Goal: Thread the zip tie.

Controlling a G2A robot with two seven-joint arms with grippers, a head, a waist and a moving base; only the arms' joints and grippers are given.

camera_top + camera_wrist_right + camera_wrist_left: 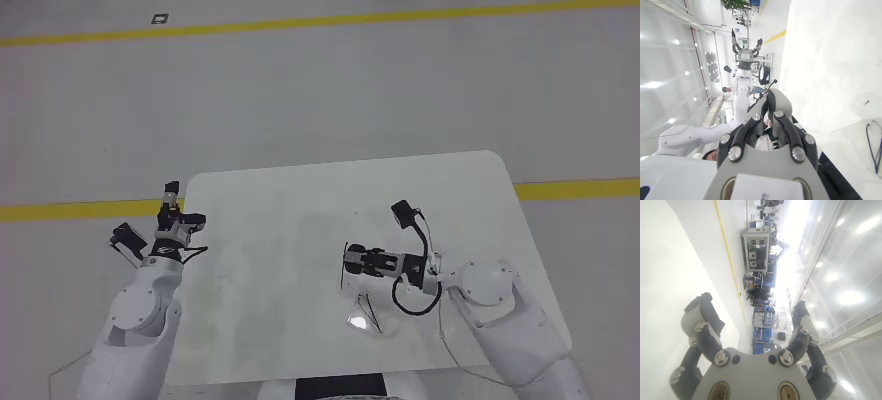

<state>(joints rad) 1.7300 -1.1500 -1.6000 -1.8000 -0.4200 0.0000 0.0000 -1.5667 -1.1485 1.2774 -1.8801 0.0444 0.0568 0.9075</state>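
Here, at the far left of the top view, we see the left gripper (753, 301) raised beside the left edge of the white table (280, 230), over the spot where the yellow floor line (60, 210) passes behind the table. Its own wrist view shows its two dark fingers (708, 313) spread wide apart with nothing between them, so we call it released. The right wrist view shows the same from farther off, with the tips pointing upward and splayed. To the right of the table's centre, we find the right gripper (347, 262) over the tabletop, pointing toward the left arm. Its fingers (770, 102) are pressed flat against each other, so it is clenched. A thin black strip (774, 81) pokes out just past the tips, and we cannot tell whether it is pinched between the pads or what it is. Just beside this gripper, toward the near edge of the table, lies the zip tie (873, 147). It is a thin dark band bent into a long narrow loop, and it rests flat on a clear sheet (851, 136) on the table. Neither gripper touches it. Near the sheet we also see a small dark speck (866, 102) on the bare white surface. Farther right, the right arm's white forearm stretches back past the table's near right corner.
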